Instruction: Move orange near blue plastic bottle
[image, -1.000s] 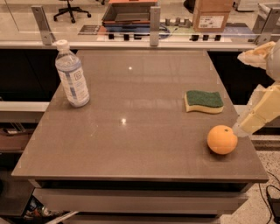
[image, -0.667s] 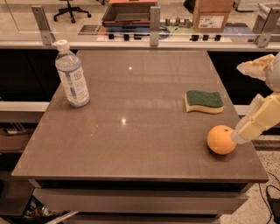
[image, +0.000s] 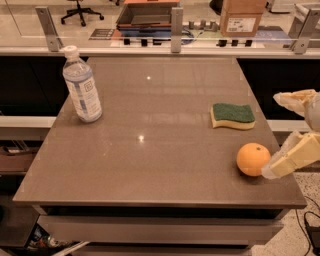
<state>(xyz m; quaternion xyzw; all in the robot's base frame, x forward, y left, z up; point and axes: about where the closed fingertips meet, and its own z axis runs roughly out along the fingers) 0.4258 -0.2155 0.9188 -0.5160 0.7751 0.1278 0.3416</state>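
The orange (image: 253, 159) sits on the brown table (image: 150, 165) near its front right corner. The blue plastic bottle (image: 82, 86) stands upright at the far left of the table, white cap on. My gripper (image: 272, 135) reaches in from the right edge, open. Its lower finger (image: 292, 157) has its tip at the orange's right side. Its upper finger (image: 295, 100) is higher, off the table's right edge. The orange is beside the gripper, not between the fingers.
A green-and-yellow sponge (image: 232, 115) lies on the table behind the orange. A railing with metal posts (image: 176, 22) runs along the table's far edge. A cardboard box (image: 242, 17) and an office chair stand beyond it.
My gripper has dropped lower along the table's right edge, the upper finger most visibly. The orange, sponge and bottle have not moved.
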